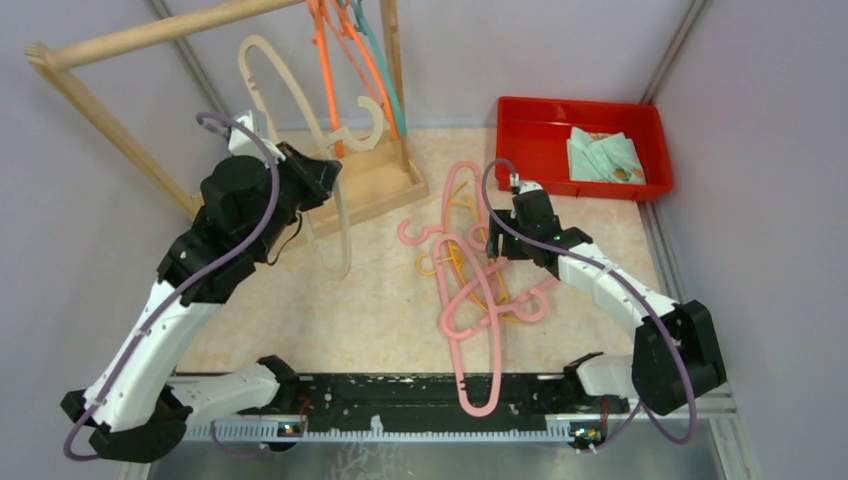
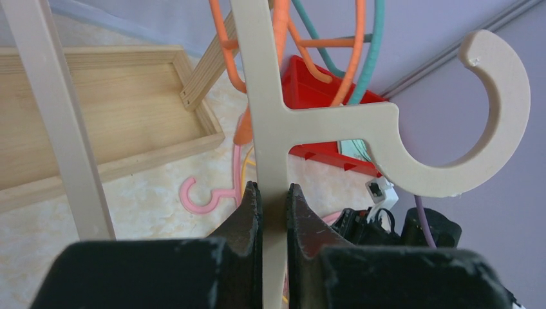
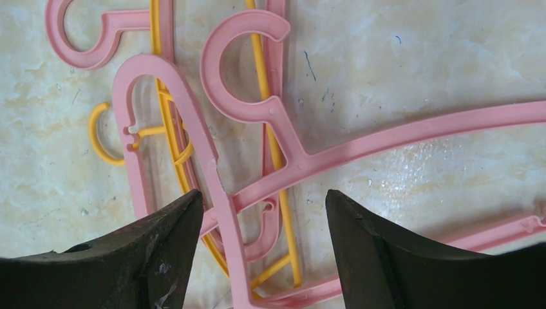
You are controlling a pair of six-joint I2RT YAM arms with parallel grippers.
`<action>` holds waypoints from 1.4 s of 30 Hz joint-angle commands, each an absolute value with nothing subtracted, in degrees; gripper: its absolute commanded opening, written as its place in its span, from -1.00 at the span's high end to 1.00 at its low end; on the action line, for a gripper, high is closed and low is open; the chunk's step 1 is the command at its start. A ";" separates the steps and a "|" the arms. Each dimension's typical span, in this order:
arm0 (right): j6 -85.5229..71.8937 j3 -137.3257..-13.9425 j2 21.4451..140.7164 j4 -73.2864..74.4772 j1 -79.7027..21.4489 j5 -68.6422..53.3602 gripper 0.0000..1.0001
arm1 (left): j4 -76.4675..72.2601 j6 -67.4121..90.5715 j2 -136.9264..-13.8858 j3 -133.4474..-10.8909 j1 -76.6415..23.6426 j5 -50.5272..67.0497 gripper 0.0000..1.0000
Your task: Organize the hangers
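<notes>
My left gripper (image 1: pixel 328 172) is shut on the stem of a beige hanger (image 1: pixel 300 100) and holds it up beside the wooden rack; in the left wrist view its jaws (image 2: pixel 273 193) clamp the flat beige hanger (image 2: pixel 270 96), whose hook curves to the right. Orange hangers (image 1: pixel 335 70) and a teal hanger (image 1: pixel 385 70) hang from the rack's pole (image 1: pixel 150 35). Several pink hangers (image 1: pixel 480 290) and a yellow hanger (image 1: pixel 432 265) lie tangled on the table. My right gripper (image 1: pixel 495 250) is open just above this pile; in the right wrist view its jaws (image 3: pixel 264 193) straddle a pink hanger (image 3: pixel 257 109) over the yellow hanger (image 3: pixel 277 167).
The rack's wooden base tray (image 1: pixel 380 185) stands at the back centre-left. A red bin (image 1: pixel 540 130) with green packets sits at the back right. One long pink hanger reaches over the black rail (image 1: pixel 400 395) at the near edge. Walls close in on both sides.
</notes>
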State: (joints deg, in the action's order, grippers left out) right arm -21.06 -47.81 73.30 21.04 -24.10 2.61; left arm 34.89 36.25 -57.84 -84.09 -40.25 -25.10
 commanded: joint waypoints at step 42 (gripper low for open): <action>-19.46 -58.88 77.91 23.91 -23.64 6.35 -0.40 | -12.82 57.80 -77.19 -86.44 8.09 27.27 1.00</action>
State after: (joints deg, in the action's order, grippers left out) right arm -20.45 -55.81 77.49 24.25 -24.10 5.65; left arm -7.33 54.48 -77.25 -86.85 7.42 26.87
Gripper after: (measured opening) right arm 0.704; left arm 0.119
